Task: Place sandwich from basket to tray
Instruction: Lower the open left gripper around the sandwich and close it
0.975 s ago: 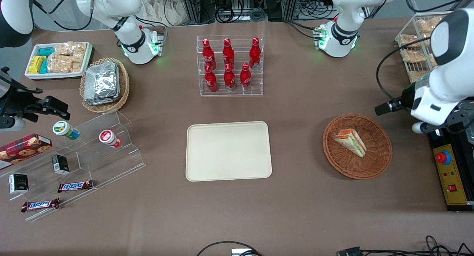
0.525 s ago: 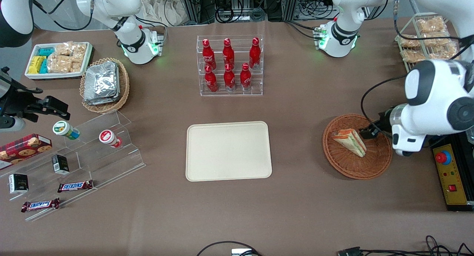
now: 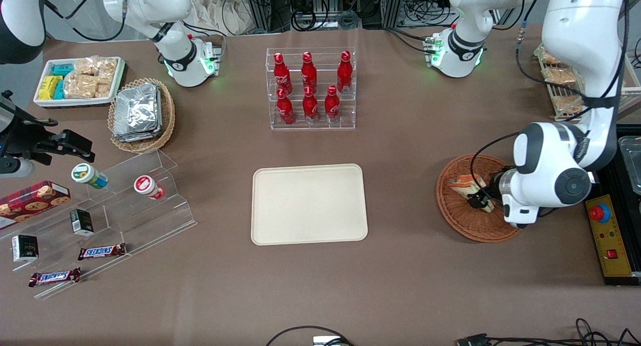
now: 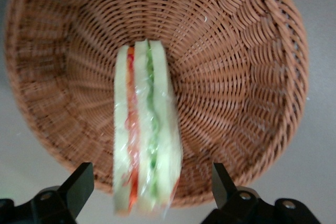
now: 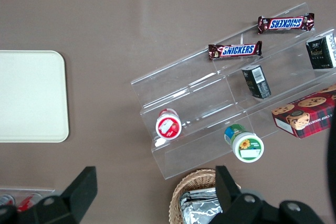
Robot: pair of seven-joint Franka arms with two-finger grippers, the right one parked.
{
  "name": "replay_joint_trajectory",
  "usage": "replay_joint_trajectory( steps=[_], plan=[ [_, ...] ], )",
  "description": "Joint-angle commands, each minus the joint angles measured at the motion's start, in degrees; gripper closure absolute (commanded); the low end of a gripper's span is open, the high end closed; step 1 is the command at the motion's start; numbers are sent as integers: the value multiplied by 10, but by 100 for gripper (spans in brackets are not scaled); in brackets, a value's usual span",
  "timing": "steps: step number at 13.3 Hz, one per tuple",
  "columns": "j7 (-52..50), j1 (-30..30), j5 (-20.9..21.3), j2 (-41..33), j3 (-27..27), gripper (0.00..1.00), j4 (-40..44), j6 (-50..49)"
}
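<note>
Sandwich (image 4: 147,129) lies in the basket (image 4: 252,77), standing on edge. Pincer (image 4: 149,192) hangs just above it, fingers spread wide, one on each side, gripping nothing. Judged light, soft, squashable, its wrap slippery: grip across the bread faces, gently. Tray (image 3: 309,204) well apart on the table.

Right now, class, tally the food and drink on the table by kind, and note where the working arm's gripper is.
Red bottles: 6
Snickers bars: 2
Lidded cups: 2
Small dark boxes: 2
Cookie box: 1
Sandwich: 1
Total: 14
The gripper hangs over the basket, jaws open either side of the sandwich.
</note>
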Motion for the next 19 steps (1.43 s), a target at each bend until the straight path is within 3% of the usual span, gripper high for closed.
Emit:
replay_joint_trajectory(
  steps=[1, 4, 5, 8, 9, 14, 19],
  plan=[
    [-8, 0, -5, 9, 0, 0, -31, 57],
    [-9, 2, -5, 20, 1, 1, -59, 108],
    [-8, 2, -5, 29, 1, 7, -60, 118],
    [-8, 2, -5, 29, 0, 93, -58, 117],
    [-8, 2, -6, 26, 0, 100, -57, 116],
    [9, -2, -2, -26, -10, 100, -25, 32],
    [70, -2, -1, -31, -88, 100, 108, -86]
  ],
)
